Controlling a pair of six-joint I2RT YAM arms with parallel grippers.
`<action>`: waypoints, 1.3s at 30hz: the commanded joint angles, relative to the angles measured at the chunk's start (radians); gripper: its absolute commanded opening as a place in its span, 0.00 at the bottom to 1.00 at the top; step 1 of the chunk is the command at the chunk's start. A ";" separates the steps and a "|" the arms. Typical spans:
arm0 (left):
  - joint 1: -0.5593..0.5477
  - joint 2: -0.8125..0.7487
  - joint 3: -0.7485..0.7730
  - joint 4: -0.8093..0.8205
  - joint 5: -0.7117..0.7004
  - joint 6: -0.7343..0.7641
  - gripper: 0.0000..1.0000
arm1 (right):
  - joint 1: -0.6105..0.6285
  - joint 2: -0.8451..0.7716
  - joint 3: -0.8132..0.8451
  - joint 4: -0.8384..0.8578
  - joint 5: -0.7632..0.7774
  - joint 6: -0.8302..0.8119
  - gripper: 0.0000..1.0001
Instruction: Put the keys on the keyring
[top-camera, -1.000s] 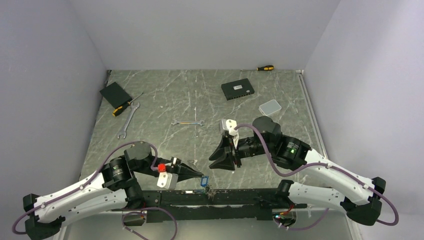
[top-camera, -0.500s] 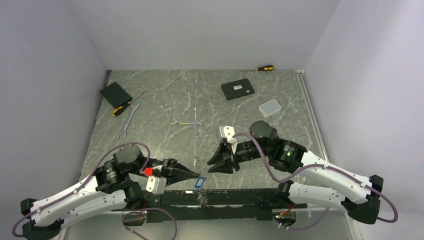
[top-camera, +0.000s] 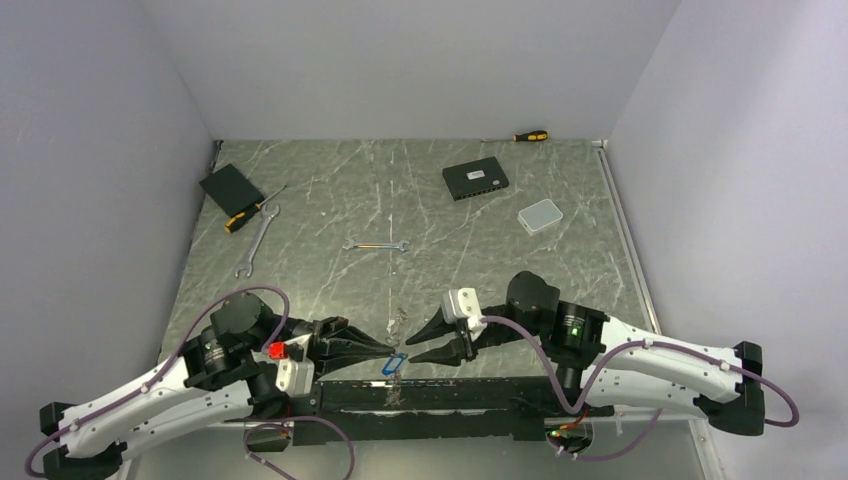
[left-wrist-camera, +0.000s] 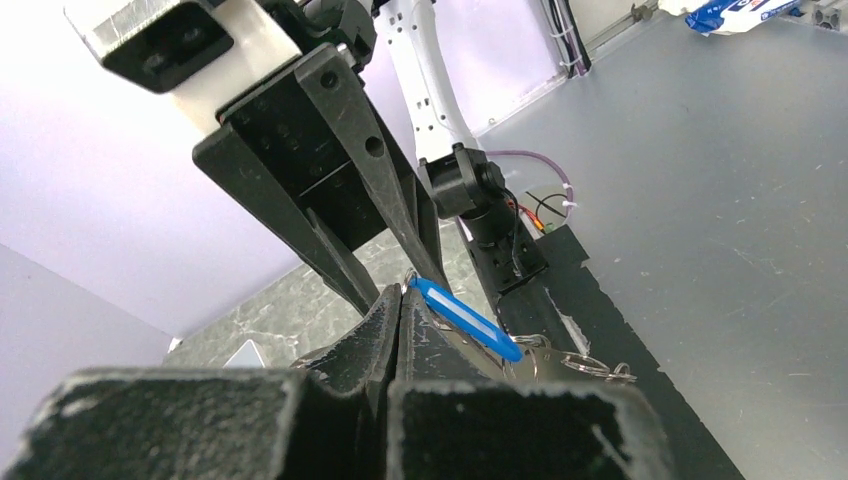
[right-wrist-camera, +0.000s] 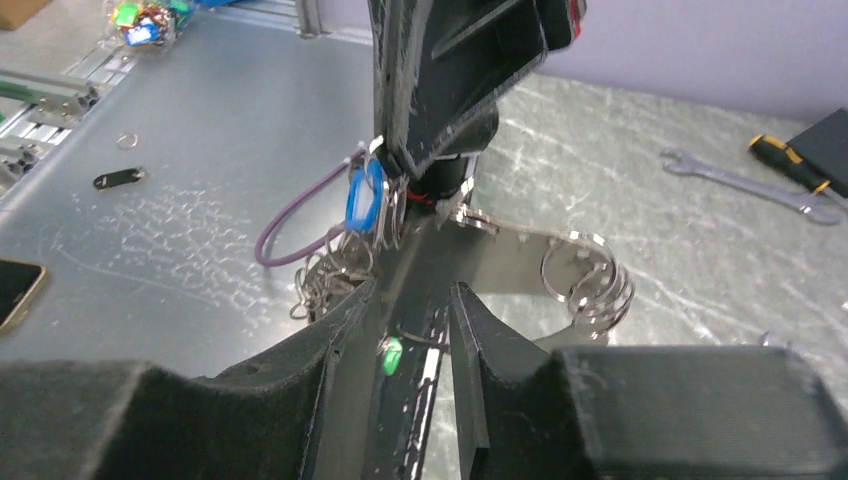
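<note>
Your left gripper was pressed shut on the blue-tagged key, with more keys dangling under it at the near edge of the table. Your right gripper was spread open just beside it, tips facing it. The keyring hung from that key.

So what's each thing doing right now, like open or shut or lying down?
Left gripper, shut on the blue-tag key.
Blue-tag key, pinched, its tag sticking out past the fingertips.
Right gripper, open, holding nothing.
Long spanner, lying flat, nothing touching it.
Small spanner, lying flat, nothing touching it.
</note>
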 joint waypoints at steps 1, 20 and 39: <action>0.000 -0.001 -0.003 0.106 0.030 -0.011 0.00 | 0.065 -0.004 -0.001 0.129 0.140 -0.074 0.35; 0.000 0.033 -0.007 0.204 0.028 -0.045 0.00 | 0.185 -0.031 -0.019 0.141 0.379 -0.173 0.39; 0.000 0.030 -0.025 0.243 0.014 -0.055 0.00 | 0.186 -0.073 -0.016 0.129 0.284 -0.176 0.38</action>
